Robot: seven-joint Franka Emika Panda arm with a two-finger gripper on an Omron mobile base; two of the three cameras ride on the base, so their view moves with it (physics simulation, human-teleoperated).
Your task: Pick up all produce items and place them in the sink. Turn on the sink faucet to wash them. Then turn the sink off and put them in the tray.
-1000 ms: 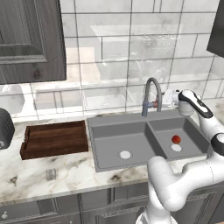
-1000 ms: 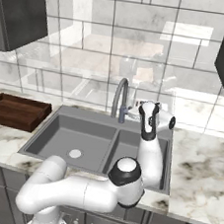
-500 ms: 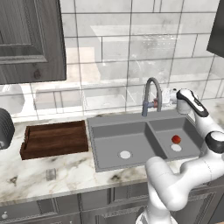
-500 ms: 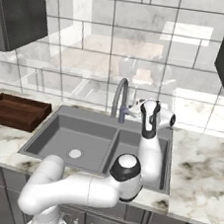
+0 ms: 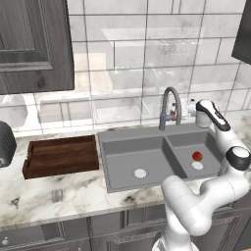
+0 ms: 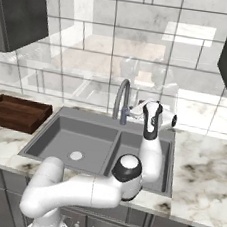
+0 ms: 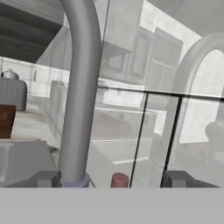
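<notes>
A small red tomato (image 5: 197,156) lies in the smaller right basin of the grey double sink (image 5: 120,147), beside its pale drain. The arched grey faucet (image 5: 169,104) rises behind the sink, and its stem (image 7: 81,87) stands close in the hand view. My gripper (image 5: 188,107) hovers just right of the faucet, level with its red-marked handle (image 7: 119,179). In the hand view the gripper (image 7: 109,179) is open, its fingertips (image 7: 43,178) set wide on either side of the faucet base and handle. The brown wooden tray (image 5: 61,154) sits on the counter left of the sink.
A dark rounded appliance (image 5: 5,144) stands at the far left of the marble counter (image 5: 59,196). The tiled wall rises right behind the faucet. Dark cabinets (image 5: 34,44) hang above. From the right base view my arm (image 6: 151,150) covers the smaller basin.
The hand has stayed beside the faucet with only a slight shift. The tomato has not moved in the small basin.
</notes>
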